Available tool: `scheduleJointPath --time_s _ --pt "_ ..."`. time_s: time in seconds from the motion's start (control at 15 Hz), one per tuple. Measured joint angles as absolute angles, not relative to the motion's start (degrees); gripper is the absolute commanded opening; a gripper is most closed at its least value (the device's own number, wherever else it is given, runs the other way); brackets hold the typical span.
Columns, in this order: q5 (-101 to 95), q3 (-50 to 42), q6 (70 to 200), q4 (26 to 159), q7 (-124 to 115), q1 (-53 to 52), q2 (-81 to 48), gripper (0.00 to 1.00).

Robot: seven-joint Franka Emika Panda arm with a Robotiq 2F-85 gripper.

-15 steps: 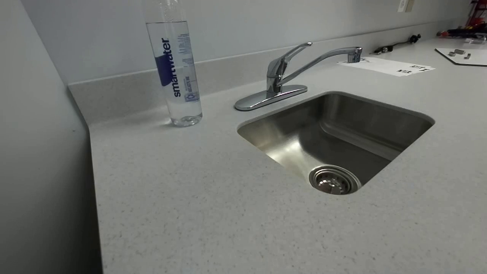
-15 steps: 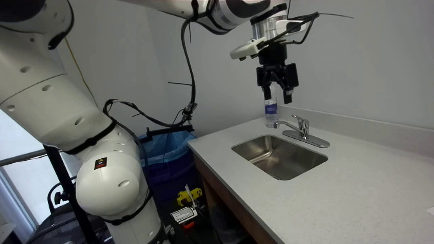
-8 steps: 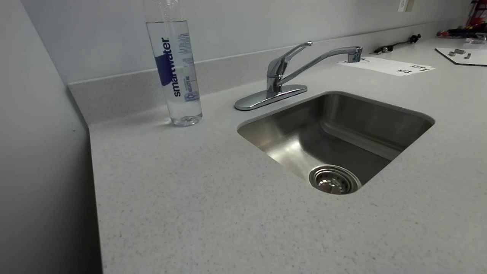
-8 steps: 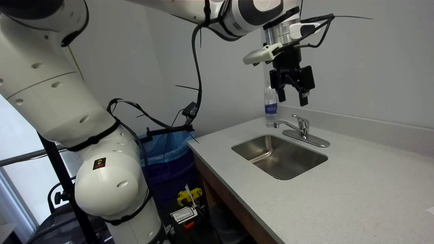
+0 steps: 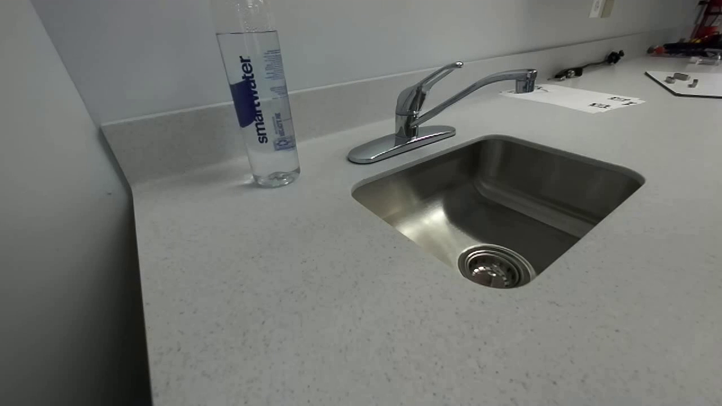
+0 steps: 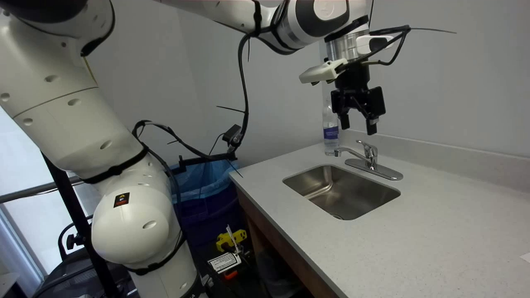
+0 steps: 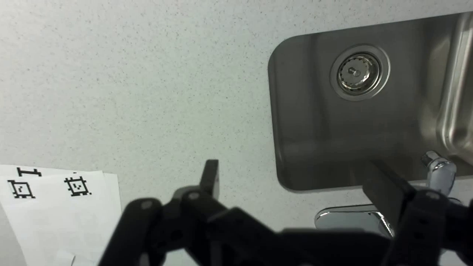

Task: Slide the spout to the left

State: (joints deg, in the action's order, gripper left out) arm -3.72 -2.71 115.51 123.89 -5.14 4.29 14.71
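Chrome, slim and arched, the spout [image 5: 476, 84] reaches into the upper right of the frame in an exterior view, its end turned down, well apart from the clear bottle [image 5: 259, 107] standing at upper left. From where I stand, the black gripper [image 6: 358, 125] hangs above the faucet [image 6: 371, 155] at upper right in an exterior view, apart from it, its fingers [image 6: 371, 128] spread with a clear gap between. Down through the wrist view, the spout's tip shows over the steel sink [image 7: 317, 118] at lower right.

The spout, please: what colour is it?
The spout is shiny silver, showing best in an exterior view.
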Motion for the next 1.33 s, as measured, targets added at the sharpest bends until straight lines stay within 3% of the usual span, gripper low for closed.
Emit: scheduleJointPath --time_s 0.73,1.33 --pt "-3.7 -2.3 118.3 112.9 -6.3 3.6 -4.7 1.0" --pt "-3.6 -1.5 110.9 102.0 -6.2 1.6 -13.1 1.0"
